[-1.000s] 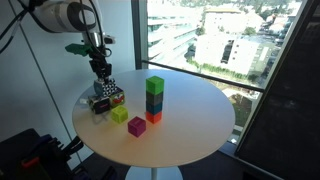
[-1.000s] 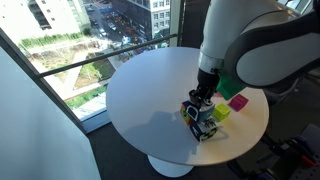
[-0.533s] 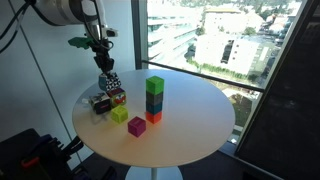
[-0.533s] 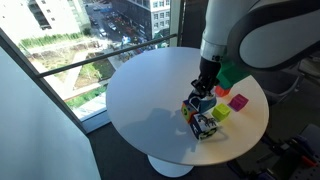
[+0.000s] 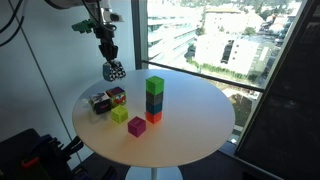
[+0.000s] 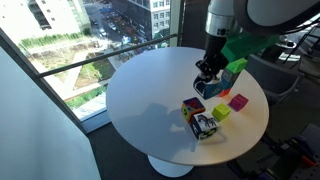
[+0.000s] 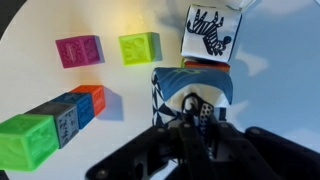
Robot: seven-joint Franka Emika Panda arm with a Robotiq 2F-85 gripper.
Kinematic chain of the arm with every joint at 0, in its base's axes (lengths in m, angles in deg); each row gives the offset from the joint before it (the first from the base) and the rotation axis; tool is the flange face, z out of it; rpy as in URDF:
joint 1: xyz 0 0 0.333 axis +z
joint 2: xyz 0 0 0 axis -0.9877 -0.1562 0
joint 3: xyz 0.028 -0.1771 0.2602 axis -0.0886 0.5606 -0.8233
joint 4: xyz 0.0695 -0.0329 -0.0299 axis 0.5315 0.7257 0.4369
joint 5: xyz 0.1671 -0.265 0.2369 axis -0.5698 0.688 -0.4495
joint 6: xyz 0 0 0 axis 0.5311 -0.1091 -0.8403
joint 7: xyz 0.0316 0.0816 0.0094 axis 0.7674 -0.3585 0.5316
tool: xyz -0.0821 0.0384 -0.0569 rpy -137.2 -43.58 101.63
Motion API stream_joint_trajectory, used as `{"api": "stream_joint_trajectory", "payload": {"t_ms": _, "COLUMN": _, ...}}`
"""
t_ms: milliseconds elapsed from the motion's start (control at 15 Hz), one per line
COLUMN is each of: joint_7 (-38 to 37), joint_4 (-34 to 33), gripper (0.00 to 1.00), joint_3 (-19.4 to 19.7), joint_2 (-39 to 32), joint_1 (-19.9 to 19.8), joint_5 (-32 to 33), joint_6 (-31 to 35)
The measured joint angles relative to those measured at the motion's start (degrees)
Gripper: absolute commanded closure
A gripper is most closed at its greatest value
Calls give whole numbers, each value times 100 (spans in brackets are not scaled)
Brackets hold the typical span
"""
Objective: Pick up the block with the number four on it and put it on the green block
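Observation:
My gripper (image 5: 111, 62) is shut on the number four block (image 5: 115, 71), a cube with black-and-white patterned faces, and holds it well above the table. In the wrist view the block (image 7: 186, 86) sits between my fingers (image 7: 190, 116). The green block (image 5: 155, 86) tops a stack over a grey cube, a teal cube and an orange cube (image 5: 153, 117), to the right of my gripper. The stack lies at the lower left of the wrist view, with the green block (image 7: 27, 141) nearest the corner. In an exterior view my gripper (image 6: 207, 76) hangs next to the green block (image 6: 237, 67).
A magenta cube (image 5: 137, 126) and a yellow-green cube (image 5: 120, 114) lie in front of the stack. A red cube (image 5: 116, 96) and another patterned cube (image 5: 99, 101) sit near the edge of the round white table (image 5: 190, 125). The patterned cube shows in the wrist view (image 7: 212, 30). Windows stand behind.
My gripper has lifted the patterned block up off the pile of cubes at the table's edge and carried it higher, towards the stack.

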Motion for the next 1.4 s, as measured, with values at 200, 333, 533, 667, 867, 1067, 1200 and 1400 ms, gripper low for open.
{"api": "stream_joint_trajectory", "payload": {"t_ms": 200, "joint_7": -42, "joint_4": -227, "gripper": 95, "joint_3": 84, "joint_2": 55, "joint_1": -105, "joint_5": 0, "joint_6": -377}}
{"api": "stream_joint_trajectory", "payload": {"t_ms": 333, "joint_7": -63, "joint_4": -381, "gripper": 95, "joint_3": 142, "joint_2": 94, "joint_1": -194, "joint_5": 0, "joint_6": -595}}
{"api": "stream_joint_trajectory", "payload": {"t_ms": 533, "joint_7": -70, "joint_4": -587, "gripper": 95, "joint_3": 234, "joint_2": 134, "joint_1": -322, "joint_5": -2, "joint_6": -794}}
{"api": "stream_joint_trajectory", "payload": {"t_ms": 667, "joint_7": -70, "joint_4": -684, "gripper": 94, "joint_3": 286, "joint_2": 147, "joint_1": -400, "joint_5": -8, "joint_6": -807}}
{"api": "stream_joint_trajectory", "payload": {"t_ms": 867, "joint_7": -70, "joint_4": -783, "gripper": 94, "joint_3": 364, "joint_2": 147, "joint_1": -498, "joint_5": -20, "joint_6": -809}}
{"api": "stream_joint_trajectory", "payload": {"t_ms": 1067, "joint_7": -70, "joint_4": -859, "gripper": 94, "joint_3": 441, "joint_2": 147, "joint_1": -587, "joint_5": -96, "joint_6": -812}}
{"api": "stream_joint_trajectory", "payload": {"t_ms": 1200, "joint_7": -69, "joint_4": -887, "gripper": 94, "joint_3": 506, "joint_2": 147, "joint_1": -640, "joint_5": -173, "joint_6": -812}}
{"api": "stream_joint_trajectory", "payload": {"t_ms": 1400, "joint_7": -27, "joint_4": -914, "gripper": 94, "joint_3": 587, "joint_2": 147, "joint_1": -742, "joint_5": -348, "joint_6": -833}}
